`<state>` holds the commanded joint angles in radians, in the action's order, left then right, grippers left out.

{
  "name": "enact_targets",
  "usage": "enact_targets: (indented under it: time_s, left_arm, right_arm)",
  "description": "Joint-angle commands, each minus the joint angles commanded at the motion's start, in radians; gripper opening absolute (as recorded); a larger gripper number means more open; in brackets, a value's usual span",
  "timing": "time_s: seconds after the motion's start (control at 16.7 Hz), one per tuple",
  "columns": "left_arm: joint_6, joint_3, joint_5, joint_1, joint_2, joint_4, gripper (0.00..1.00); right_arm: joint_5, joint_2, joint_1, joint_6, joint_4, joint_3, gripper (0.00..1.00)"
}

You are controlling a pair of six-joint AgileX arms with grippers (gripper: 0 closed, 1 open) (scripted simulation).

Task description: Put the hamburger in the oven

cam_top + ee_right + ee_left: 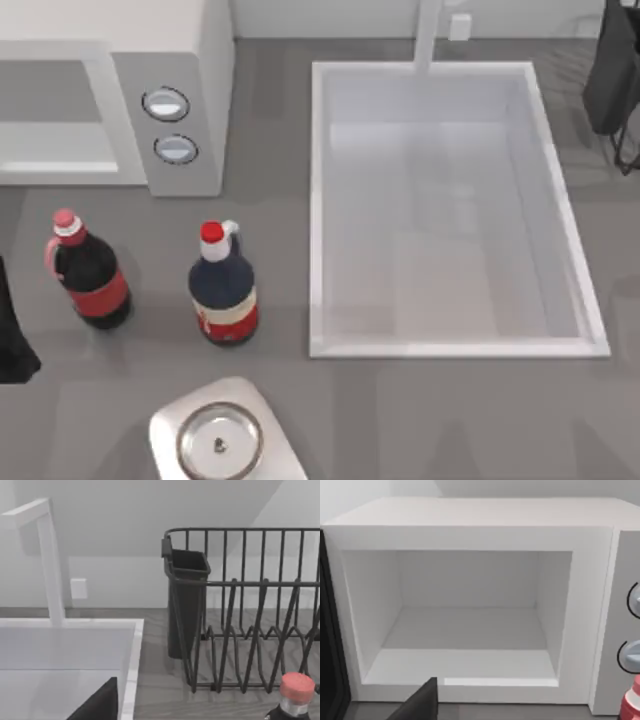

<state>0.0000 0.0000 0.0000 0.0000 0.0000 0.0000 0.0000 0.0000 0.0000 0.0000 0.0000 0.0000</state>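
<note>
Matt white oven [110, 95], shiny steel lid [220, 440], glossy bottles [222, 287]

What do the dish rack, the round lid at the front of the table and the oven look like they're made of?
The dish rack looks like dark coated metal wire: thin black bars, matte. The round lid seems to be brushed steel, silvery with a soft sheen and a small knob. The oven looks like smooth white painted metal or plastic; flat, matte and featureless, so either could fit.
</note>
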Motion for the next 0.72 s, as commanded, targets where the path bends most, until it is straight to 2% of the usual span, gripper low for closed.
enact_targets:
  time_s: [0.36,0.72]
  left_arm:
    - [0.004,0.075,0.002,0.018,0.100,-0.069,1.00]
    - [0.018,0.386,-0.001,0.072,0.526,-0.305,1.00]
  right_arm:
    - [0.000,0.000,0.000,0.000,0.000,0.000,1.00]
    - [0.000,0.000,0.000,0.000,0.000,0.000,1.00]
